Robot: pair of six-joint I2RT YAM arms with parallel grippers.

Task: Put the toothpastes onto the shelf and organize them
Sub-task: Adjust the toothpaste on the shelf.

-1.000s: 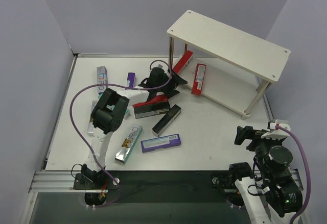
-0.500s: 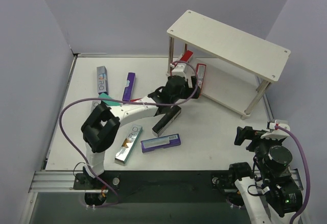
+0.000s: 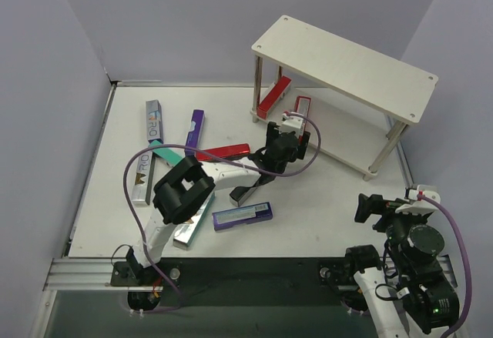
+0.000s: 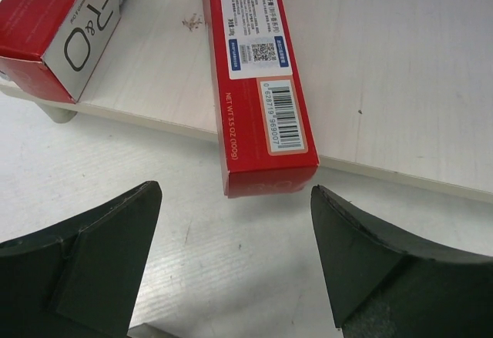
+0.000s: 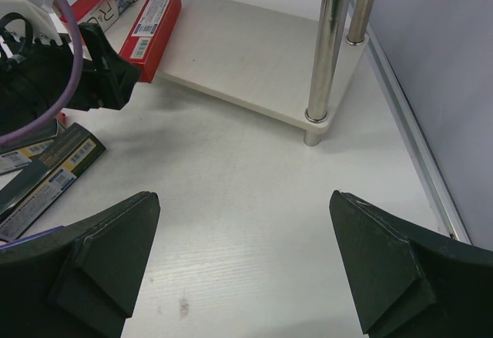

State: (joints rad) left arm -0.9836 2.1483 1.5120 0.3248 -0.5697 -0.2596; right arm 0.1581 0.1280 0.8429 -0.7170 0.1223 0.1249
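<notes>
My left gripper (image 3: 295, 136) is open and empty, low over the table just in front of the shelf's lower board (image 3: 343, 130). In the left wrist view (image 4: 235, 209) its fingers flank the near end of a red toothpaste carton (image 4: 258, 84), which lies on the board and overhangs its edge. A second red carton (image 4: 62, 30) lies on the board to the left. Further cartons lie on the table: red (image 3: 223, 153), black (image 3: 250, 188), purple (image 3: 243, 215) and others. My right gripper (image 5: 246, 269) is open and empty over bare table near the front right.
The shelf's top board (image 3: 347, 65) stands on thin metal legs (image 5: 327, 45). Purple (image 3: 196, 128), silver (image 3: 154, 120), teal (image 3: 163, 152) and silver-faced (image 3: 141, 178) cartons lie at the left. Walls close in at the back and both sides.
My left arm has swung right from the carton pile to the shelf's front. The red carton still overhangs the lower board's front edge. The right arm has not moved.
</notes>
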